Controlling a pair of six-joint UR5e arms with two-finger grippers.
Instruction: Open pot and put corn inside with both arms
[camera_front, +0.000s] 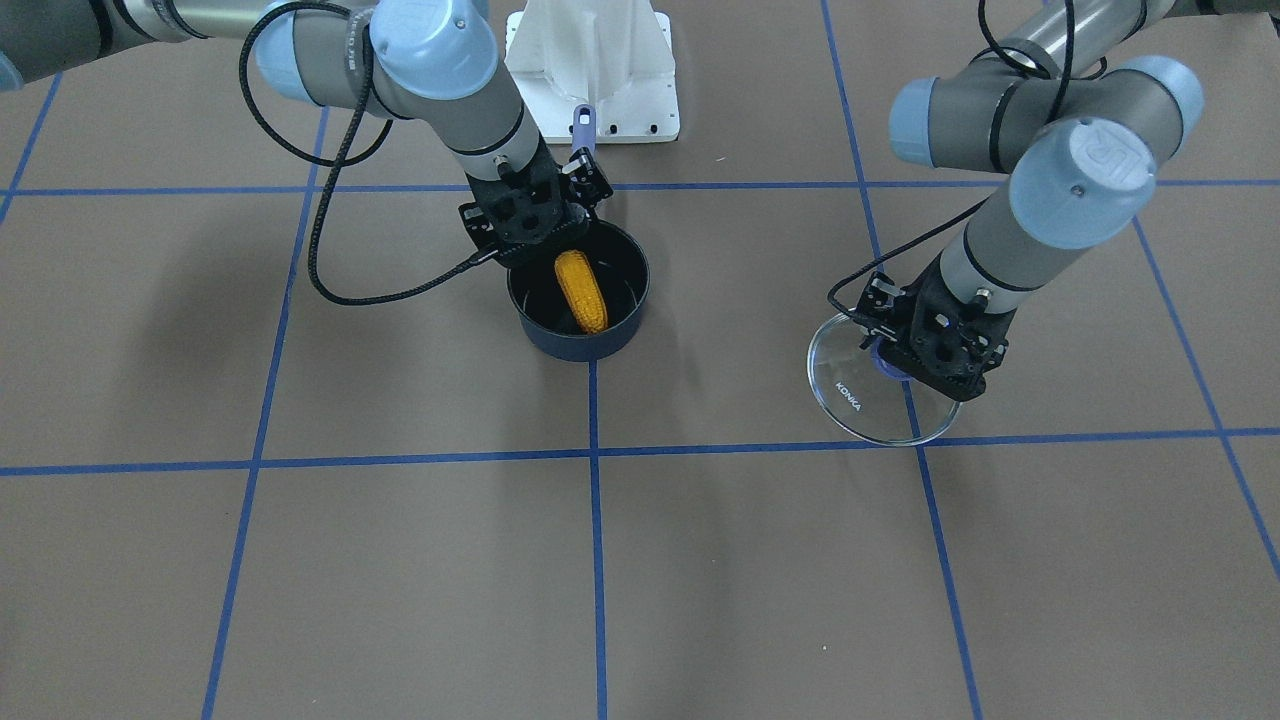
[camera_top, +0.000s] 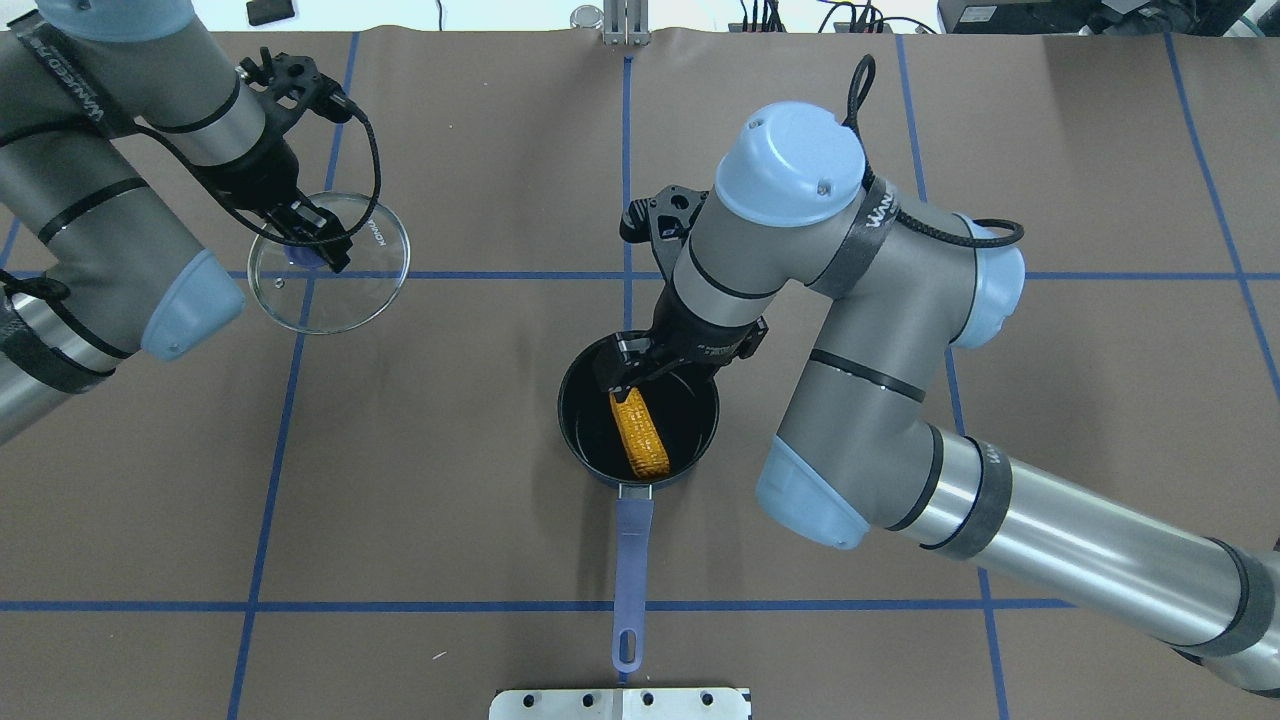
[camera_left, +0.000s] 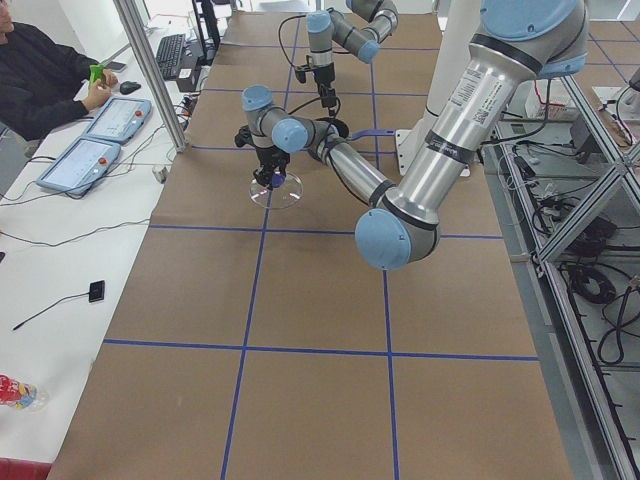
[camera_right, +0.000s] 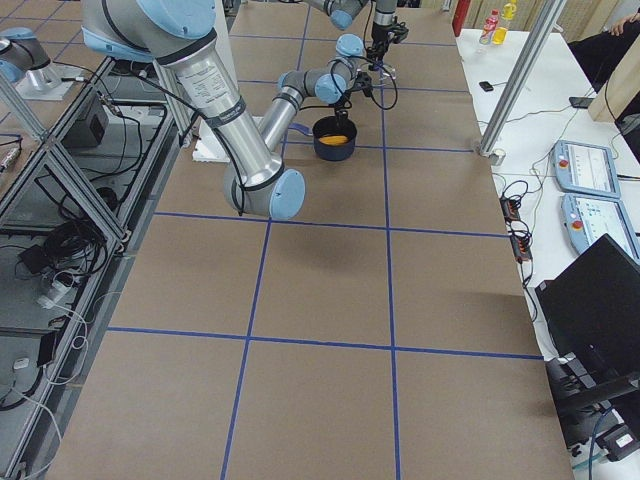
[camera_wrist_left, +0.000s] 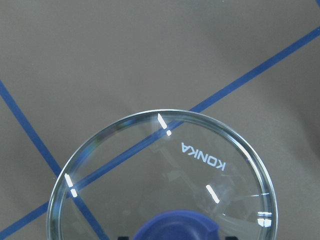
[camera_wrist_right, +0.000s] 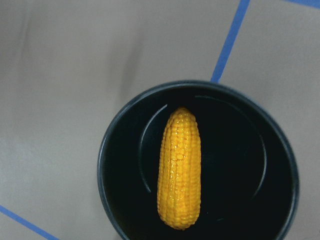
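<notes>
Bumpy yellow-orange corn cob (camera_wrist_right: 179, 167) lies inside small dark navy saucepan (camera_top: 703, 430). Right gripper (camera_top: 622, 380) hangs above it; its jaws are wide open. Left gripper (camera_top: 315, 250) pinches round glass lid (camera_top: 330, 300) by its knob, far left.

The right gripper (camera_top: 628, 383) hangs over the pot (camera_top: 566, 425). The corn (camera_top: 640, 435) lies along the pot's floor, with room in the mouth on either side. The pot handle (camera_top: 633, 560) bars the strip toward the white base plate (camera_top: 620, 703). The glass lid (camera_top: 345, 305), under the left gripper (camera_top: 308, 248), sits well apart.
</notes>
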